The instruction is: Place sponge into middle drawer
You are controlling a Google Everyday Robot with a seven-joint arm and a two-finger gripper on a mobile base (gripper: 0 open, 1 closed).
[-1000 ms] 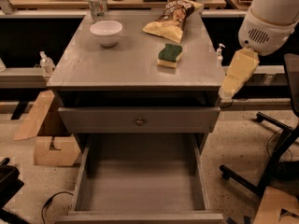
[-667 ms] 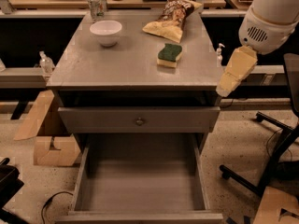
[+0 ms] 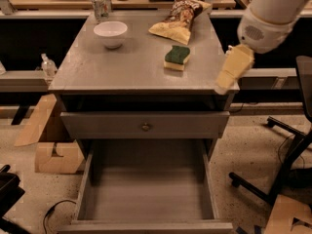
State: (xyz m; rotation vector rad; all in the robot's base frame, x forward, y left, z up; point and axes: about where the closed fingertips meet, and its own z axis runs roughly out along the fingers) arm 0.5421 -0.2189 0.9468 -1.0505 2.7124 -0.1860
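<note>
The sponge (image 3: 176,57), dark green on top with a pale yellow body, lies flat on the grey cabinet top (image 3: 122,67), right of centre. The middle drawer (image 3: 146,194) is pulled open low at the front, with a bare grey floor and nothing in it. My gripper (image 3: 230,73), pale yellow under the white arm, hangs at the cabinet top's right edge. It is to the right of the sponge, a little nearer the front, and apart from it, holding nothing that I can see.
A white bowl (image 3: 110,33), a can (image 3: 99,4) and a yellow chip bag (image 3: 180,18) stand on the top behind the sponge. A shut drawer front with a brass knob (image 3: 145,126) sits above the open drawer. Cardboard boxes (image 3: 53,152) lie left, an office chair (image 3: 292,145) right.
My gripper has moved slightly left, toward the cabinet top's right edge. The sponge and drawer have not moved.
</note>
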